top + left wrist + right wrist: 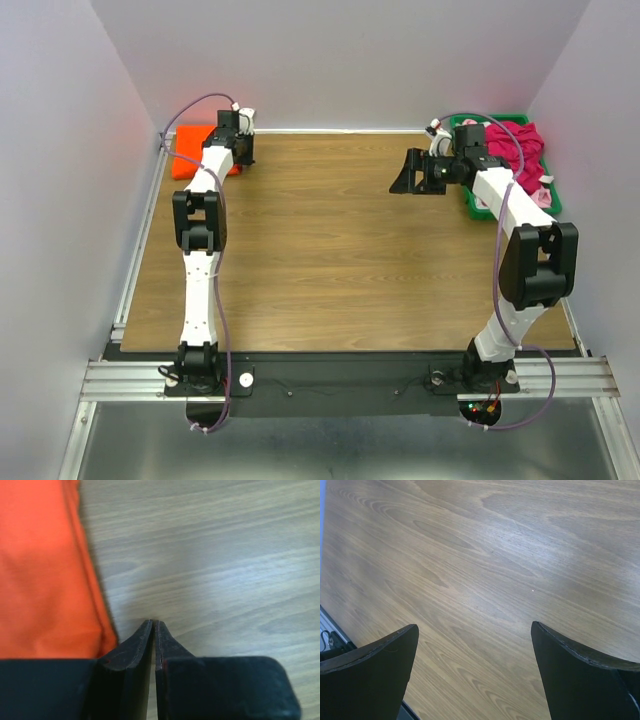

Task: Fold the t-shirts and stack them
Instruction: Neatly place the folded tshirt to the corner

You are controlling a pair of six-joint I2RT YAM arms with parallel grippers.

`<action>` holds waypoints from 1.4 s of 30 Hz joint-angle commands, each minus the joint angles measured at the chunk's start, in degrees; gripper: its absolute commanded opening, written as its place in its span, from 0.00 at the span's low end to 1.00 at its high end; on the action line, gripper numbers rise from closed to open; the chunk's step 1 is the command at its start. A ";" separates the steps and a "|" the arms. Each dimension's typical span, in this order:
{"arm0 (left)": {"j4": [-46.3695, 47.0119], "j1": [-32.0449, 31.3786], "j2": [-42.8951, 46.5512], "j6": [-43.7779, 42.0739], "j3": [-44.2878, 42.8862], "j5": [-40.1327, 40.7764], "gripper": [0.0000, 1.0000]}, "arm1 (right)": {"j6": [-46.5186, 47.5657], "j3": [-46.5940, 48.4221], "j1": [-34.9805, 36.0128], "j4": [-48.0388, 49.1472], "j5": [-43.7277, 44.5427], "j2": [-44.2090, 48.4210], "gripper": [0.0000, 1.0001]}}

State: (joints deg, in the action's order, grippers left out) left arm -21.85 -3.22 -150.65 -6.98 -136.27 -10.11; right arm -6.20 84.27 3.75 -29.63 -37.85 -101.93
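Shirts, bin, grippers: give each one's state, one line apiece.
Orange shirt: folded, lying flat.
Magenta shirt: crumpled, in the green bin.
Green bin: upright, holding the magenta shirt.
Left gripper: shut, holding nothing.
Right gripper: open, holding nothing.

The orange shirt (186,156) is bright and plain. The magenta shirt (518,148) and the pale pink shirt (543,197) are plain too. The bin (472,207) is green. The table (330,260) is brown wood grain. The left arm (200,290) and right arm (503,205) are white with black joints.
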 commanded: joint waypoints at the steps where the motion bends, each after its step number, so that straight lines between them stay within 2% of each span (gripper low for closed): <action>1: -0.04 2.52 -1.75 1.53 -3.74 1.93 0.19 | 0.66 0.55 -0.23 0.36 0.14 -0.46 1.00; 30: 2.16 6.21 -3.16 3.64 -4.89 2.37 0.22 | 0.66 0.37 -0.23 -0.17 0.32 -1.25 1.00; 32: 2.25 6.30 -2.90 3.03 -4.89 0.46 0.29 | 0.75 0.37 -0.32 -0.08 0.32 -1.25 1.00; 33: 2.77 6.30 -1.76 2.59 -4.19 -0.34 0.39 | 0.66 0.46 -0.32 -0.08 0.32 -1.17 1.00; 36: 7.06 6.30 2.36 1.45 -0.85 -5.17 0.61 | 0.66 0.81 -0.23 -0.17 0.23 -1.17 1.00; 37: 8.04 6.13 5.68 1.10 1.25 -5.97 0.74 | 0.75 0.98 -0.23 -0.17 0.14 -1.08 1.00; 39: 9.36 5.34 10.00 -0.39 1.10 -6.50 0.85 | 0.66 1.42 -0.32 -0.17 0.05 -1.08 1.00; 40: 9.10 4.81 11.15 -1.10 0.57 -6.76 0.94 | 0.66 1.60 -0.32 -0.17 0.05 -0.90 1.00; 42: 8.23 3.50 13.88 -2.59 -0.49 -6.68 0.99 | 0.75 1.77 -0.23 -0.25 -0.21 -0.64 1.00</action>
State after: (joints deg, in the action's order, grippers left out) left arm -16.40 1.78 -149.47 -5.96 -134.96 -14.83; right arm -6.20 84.27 3.75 -30.06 -37.85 -102.85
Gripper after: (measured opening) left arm 0.959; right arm 0.999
